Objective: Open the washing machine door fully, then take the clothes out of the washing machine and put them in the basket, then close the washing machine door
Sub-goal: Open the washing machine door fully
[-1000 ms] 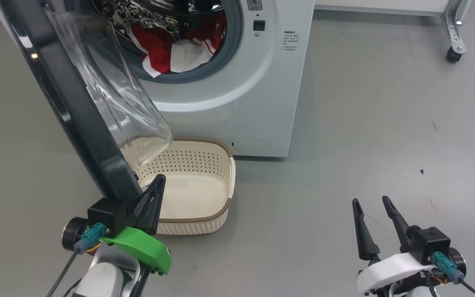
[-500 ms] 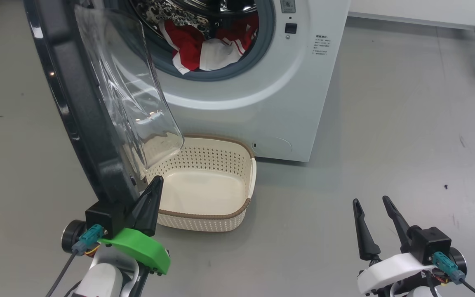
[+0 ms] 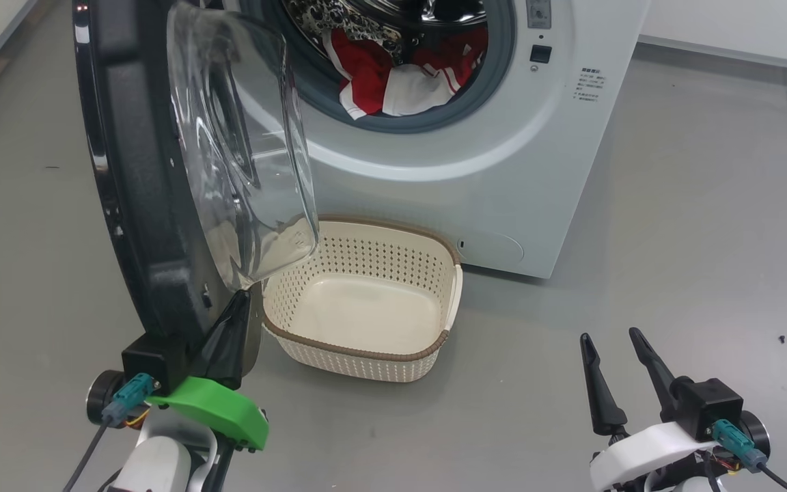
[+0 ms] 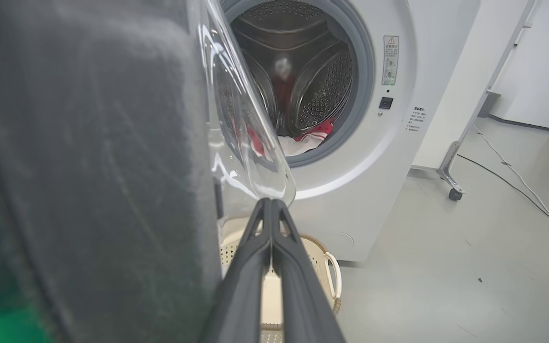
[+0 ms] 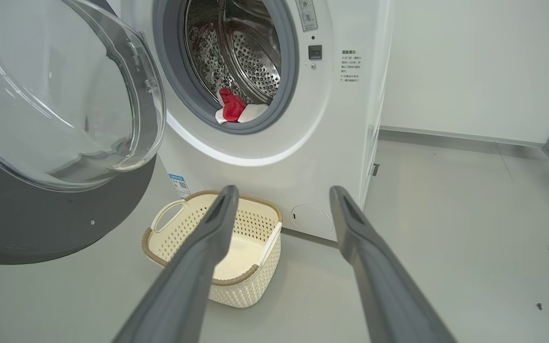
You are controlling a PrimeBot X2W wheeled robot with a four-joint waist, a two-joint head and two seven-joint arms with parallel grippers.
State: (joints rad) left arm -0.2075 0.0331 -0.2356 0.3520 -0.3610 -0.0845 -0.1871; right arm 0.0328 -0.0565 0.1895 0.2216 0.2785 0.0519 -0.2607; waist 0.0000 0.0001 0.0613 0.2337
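**Door swung wide, red laundry waiting at the drum's mouth.**
The left gripper [image 3: 246, 298] has its fingers pressed together on nothing, tips by the lower inner edge of the washing machine door [image 3: 137, 205]; contact is unclear. The right gripper [image 3: 611, 336] stands with fingers apart, empty. The clothes [image 3: 393, 75] lie far ahead of both, heaped at the washing machine [image 3: 434, 184] seal. The basket [image 3: 366, 353] sits just beyond the left fingertips. The garments look soft, light and limp, likely to drape and trail, so pinch a raised fold nearest the opening.
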